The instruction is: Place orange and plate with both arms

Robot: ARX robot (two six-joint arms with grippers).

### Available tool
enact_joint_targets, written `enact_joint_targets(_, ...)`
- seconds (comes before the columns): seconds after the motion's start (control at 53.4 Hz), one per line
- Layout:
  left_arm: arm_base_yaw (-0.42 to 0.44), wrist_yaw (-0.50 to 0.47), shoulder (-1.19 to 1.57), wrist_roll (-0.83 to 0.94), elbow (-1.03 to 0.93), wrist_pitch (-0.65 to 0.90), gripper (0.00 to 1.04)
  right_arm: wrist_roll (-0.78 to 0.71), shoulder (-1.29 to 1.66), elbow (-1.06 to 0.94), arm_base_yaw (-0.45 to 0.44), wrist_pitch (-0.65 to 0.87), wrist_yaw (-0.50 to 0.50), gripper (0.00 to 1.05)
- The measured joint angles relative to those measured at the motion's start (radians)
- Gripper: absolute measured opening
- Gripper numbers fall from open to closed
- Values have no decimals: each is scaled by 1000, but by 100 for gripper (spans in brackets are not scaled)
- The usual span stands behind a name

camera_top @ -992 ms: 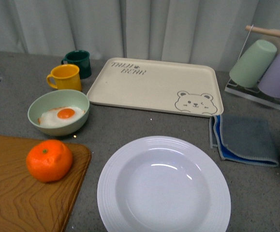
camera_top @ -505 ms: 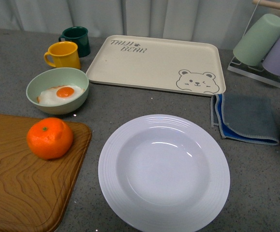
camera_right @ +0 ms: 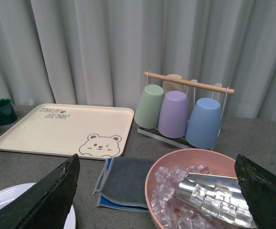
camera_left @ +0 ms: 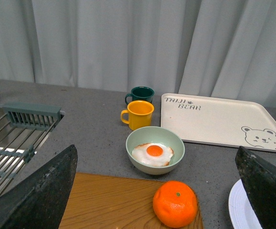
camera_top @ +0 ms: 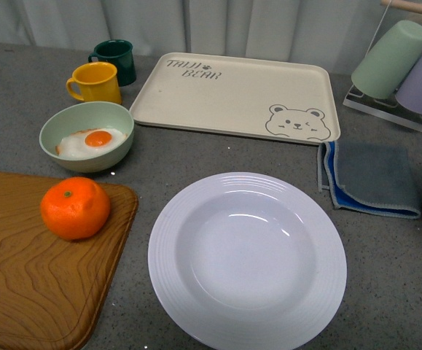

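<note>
Leaves all to do: orange point(camera_top: 75, 208) untouched on near-left board point(camera_top: 36, 292), plate point(camera_top: 165, 281) bare on surface point(camera_top: 159, 157), left fingers point(camera_left: 42, 191) and right fingers point(camera_right: 52, 191) apart, empty.

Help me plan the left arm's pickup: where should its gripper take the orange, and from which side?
Probably best to grip the orange across its widest middle, coming straight down from above. It is round, sits free on the wooden board, and the green bowl behind it stands apart, so both sides are open.
</note>
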Motion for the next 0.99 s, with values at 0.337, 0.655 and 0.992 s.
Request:
enact_joint_targets(0.337,0,0,0,0,0,0,98,0,0,0,0,0,0,95)
enact_joint_targets(0.655,0,0,0,0,0,0,98,0,0,0,0,0,0,95)
enact_joint_targets(0.992,-5,-52,55,-64,22,-71,98,0,0,0,0,0,0,95)
